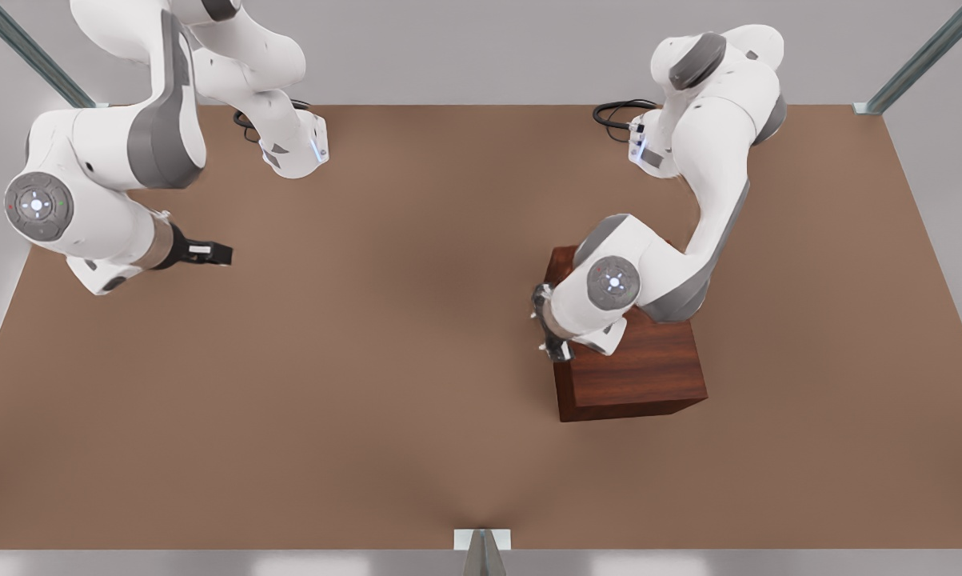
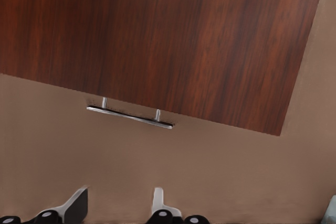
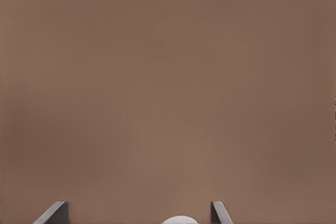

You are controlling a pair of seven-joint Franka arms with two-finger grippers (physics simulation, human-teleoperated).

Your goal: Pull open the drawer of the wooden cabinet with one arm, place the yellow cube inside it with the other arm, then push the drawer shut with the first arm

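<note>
The left tool, a black two-finger piece on the white jointed arm at the front view's right, hangs just off the front face of the boxy dark reddish-brown wooden cabinet, which stands on the plain brown table. From that arm's wrist camera, its fingers are spread apart and grasp nothing, and the slim silver bar handle of the drawer lies a little ahead of the fingertips, apart from them, fixed along the cabinet's front edge. The drawer sits flush with the cabinet, so it looks closed. The streaky flat top of the cabinet stretches beyond the handle. Well apart from all that, the right tool on the other white arm waits at the front view's left, held above bare table; its two dark fingers stand wide apart and released, with brown table surface ahead of them.
</note>
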